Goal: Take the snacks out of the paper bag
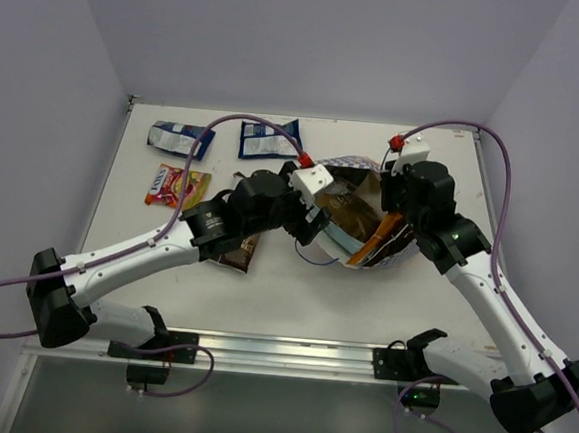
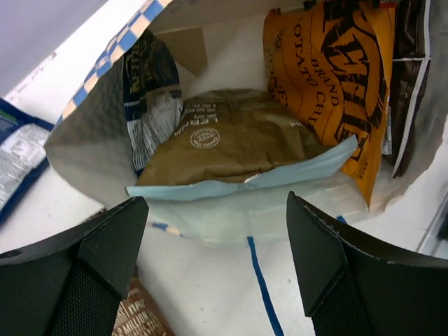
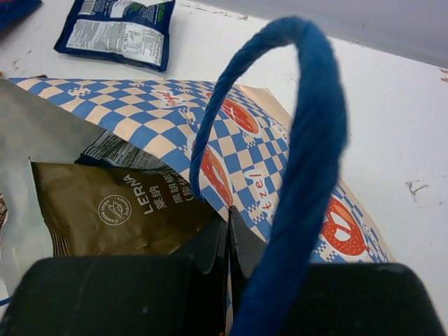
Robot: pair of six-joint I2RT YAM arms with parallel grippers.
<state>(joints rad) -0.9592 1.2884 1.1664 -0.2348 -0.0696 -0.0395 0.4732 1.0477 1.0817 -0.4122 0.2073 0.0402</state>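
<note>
Maybe halfway, I'd guess. The left hand (image 2: 215,231) hovers, fingers apart, at the mouth of the paper bag (image 3: 175,119), which lies mid-way up the bench (image 1: 362,313). The right hand (image 3: 227,280) pinches its rim. The olive-tan packet (image 2: 238,136) and orange chip bag (image 2: 329,77) are inside. The brown chip bag (image 1: 238,253), red-and-yellow packet (image 1: 177,185) and blue packets (image 1: 180,138) are out.

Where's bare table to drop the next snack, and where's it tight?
Best: bare table strip between left arm and right arm, nearer than the paper bag and brown packet. Tight: far-left corner with blue packets and a red-and-yellow packet, and the bag mouth, where left hand and right hand sit.
</note>
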